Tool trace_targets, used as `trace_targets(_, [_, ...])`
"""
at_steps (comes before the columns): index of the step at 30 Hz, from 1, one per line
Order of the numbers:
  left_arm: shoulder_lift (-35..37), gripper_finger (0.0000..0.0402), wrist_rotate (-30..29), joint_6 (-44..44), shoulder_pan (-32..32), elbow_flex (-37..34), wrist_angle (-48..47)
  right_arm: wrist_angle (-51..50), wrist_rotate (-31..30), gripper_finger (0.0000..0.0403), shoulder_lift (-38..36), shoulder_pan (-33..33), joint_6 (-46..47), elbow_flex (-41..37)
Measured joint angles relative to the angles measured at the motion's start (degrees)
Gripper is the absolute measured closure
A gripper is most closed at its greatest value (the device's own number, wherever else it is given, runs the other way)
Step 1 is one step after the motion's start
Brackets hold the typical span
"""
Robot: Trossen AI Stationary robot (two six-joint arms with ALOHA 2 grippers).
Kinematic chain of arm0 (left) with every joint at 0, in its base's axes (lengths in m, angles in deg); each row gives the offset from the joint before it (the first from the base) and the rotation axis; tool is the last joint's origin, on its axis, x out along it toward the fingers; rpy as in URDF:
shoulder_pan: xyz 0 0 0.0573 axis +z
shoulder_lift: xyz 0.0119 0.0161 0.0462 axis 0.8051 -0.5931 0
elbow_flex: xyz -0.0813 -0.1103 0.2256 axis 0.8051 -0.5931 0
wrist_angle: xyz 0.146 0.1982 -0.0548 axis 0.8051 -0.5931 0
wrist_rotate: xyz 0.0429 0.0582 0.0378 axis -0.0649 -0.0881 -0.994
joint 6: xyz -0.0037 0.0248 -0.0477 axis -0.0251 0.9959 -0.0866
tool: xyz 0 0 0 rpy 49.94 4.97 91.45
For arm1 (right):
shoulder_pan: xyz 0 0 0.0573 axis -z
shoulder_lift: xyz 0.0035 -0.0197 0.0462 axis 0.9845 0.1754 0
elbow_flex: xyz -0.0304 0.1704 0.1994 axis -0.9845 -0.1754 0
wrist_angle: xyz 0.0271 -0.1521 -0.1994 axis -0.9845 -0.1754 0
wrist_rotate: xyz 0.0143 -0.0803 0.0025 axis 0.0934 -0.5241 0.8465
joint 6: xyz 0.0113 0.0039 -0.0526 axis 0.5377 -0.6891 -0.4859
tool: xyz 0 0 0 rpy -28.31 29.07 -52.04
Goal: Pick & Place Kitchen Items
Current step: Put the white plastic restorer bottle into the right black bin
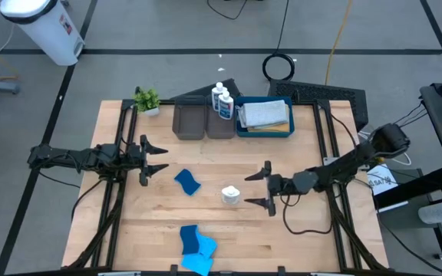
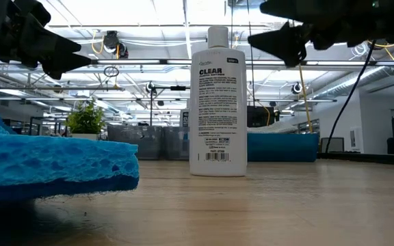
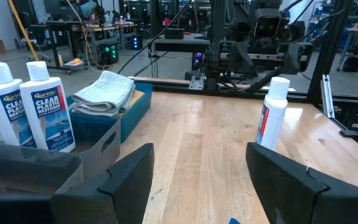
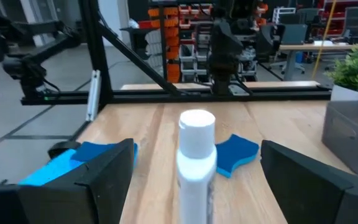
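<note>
Still standing loose well in front of the blue rectangular tray (image 1: 265, 129): small white plastic bottle (image 1: 230, 195) beside spread right gripper (image 1: 267, 186), dark-blue sponges (image 1: 187, 182); left gripper (image 1: 146, 159) spread, empty.

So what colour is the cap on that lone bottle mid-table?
White, like the bottle itself; the right wrist view shows it best.

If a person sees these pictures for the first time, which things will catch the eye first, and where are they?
A white bottle stands upright alone near the table's middle, with the open right gripper beside it, not touching. The open left gripper hovers over the table's left part, near a dark-blue sponge. More blue sponges are stacked at the front edge.
</note>
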Motion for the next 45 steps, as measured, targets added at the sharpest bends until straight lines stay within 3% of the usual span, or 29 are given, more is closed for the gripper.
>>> trace_targets(14, [0.0,0.0144,0.0,0.0,0.0,0.0,0.0,7.0,0.1,0.0090,8.0,2.6,1.1,2.3])
trace_targets(45, [0.0,0.0144,0.0,0.0,0.0,0.0,0.0,5.2,0.1,0.0090,8.7,3.3,1.8,4.3])
